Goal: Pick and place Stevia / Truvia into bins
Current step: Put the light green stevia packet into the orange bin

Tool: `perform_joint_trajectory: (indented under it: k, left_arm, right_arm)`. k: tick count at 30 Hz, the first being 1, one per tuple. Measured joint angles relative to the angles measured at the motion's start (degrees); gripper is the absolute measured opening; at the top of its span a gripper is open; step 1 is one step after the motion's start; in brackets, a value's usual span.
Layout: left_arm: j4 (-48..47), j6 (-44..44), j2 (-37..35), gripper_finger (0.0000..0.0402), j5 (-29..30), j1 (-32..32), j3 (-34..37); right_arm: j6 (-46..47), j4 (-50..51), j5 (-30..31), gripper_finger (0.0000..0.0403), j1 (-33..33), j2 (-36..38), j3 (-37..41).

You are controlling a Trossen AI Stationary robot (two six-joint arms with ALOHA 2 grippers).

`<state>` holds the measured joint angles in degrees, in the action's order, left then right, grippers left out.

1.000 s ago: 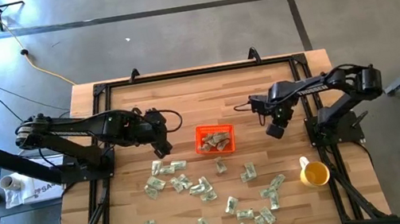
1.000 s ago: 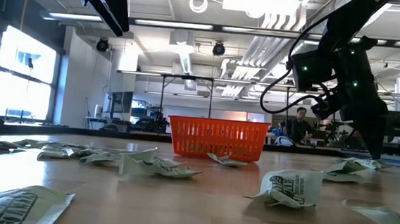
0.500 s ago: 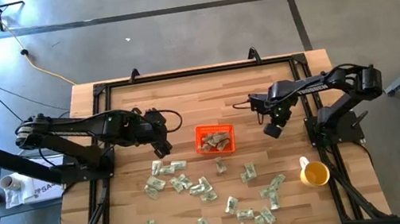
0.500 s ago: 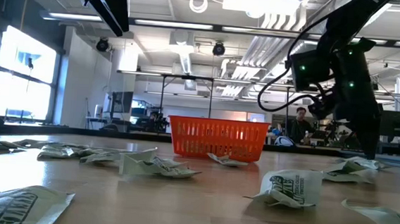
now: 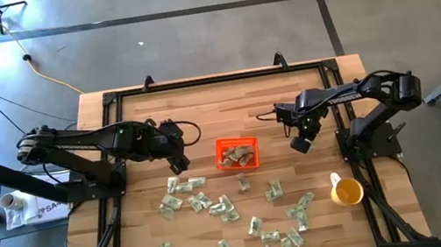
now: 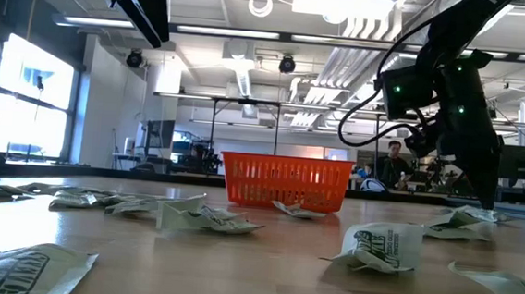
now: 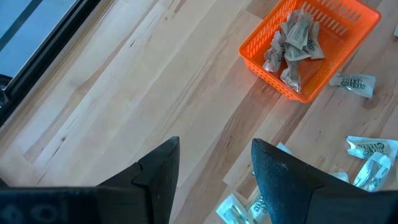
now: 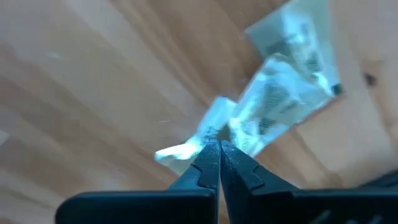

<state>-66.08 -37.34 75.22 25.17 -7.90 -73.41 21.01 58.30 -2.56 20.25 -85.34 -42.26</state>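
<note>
Many pale green and white Stevia sachets [image 5: 216,204] lie scattered over the near half of the wooden table. Several more lie in the orange bin [image 5: 237,153] [image 6: 285,181] at the table's middle. My right gripper [image 5: 298,145] [image 8: 219,146] stands right of the bin, pointing down at the table, shut at the edge of a sachet [image 8: 273,106]. My left gripper [image 5: 180,160] [image 7: 214,180] hangs open above the table to the left of the bin [image 7: 311,43], with nothing between its fingers. My right gripper comes at the sachet from above, pointing steeply down. Its shut fingertips [image 8: 208,158] meet the sachet's pale end [image 8: 199,140]. The sachet lies on the table beyond the tips. Blur keeps me from telling how much paper sits between the fingers.
A yellow cup [image 5: 347,192] stands near the table's right edge. A black frame [image 5: 214,80] runs around the table. The far half of the tabletop shows bare wood. Loose sachets [image 6: 381,246] lie close to the near edge.
My right gripper has tipped a little more upright over the sachet and stayed in the same place beside the bin.
</note>
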Motion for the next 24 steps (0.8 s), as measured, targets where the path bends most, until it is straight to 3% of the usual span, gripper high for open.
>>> perform_joint_trajectory:
  k: [9, 17, 20, 24]
  left_arm:
    - [-0.02, -0.02, 0.00, 0.0232, -0.01, 0.00, 0.00]
    - [-0.04, 0.88, -0.02, 0.0232, -0.02, 0.00, 0.00]
    - [-0.04, 1.16, -0.02, 0.0232, -0.02, 0.00, 0.00]
    - [-0.04, 1.28, -0.02, 0.0232, -0.03, 0.00, 0.00]
  right_arm:
    - [2.48, -2.22, -0.75, 0.0000, -0.02, 0.87, -0.08]
    - [6.49, -0.22, 5.43, 0.0005, -0.04, 5.84, -2.91]
    - [5.99, 2.85, 5.30, 0.0031, 0.12, 6.32, -2.94]
    - [5.71, 5.72, 3.68, 0.0102, 0.11, 6.31, -0.78]
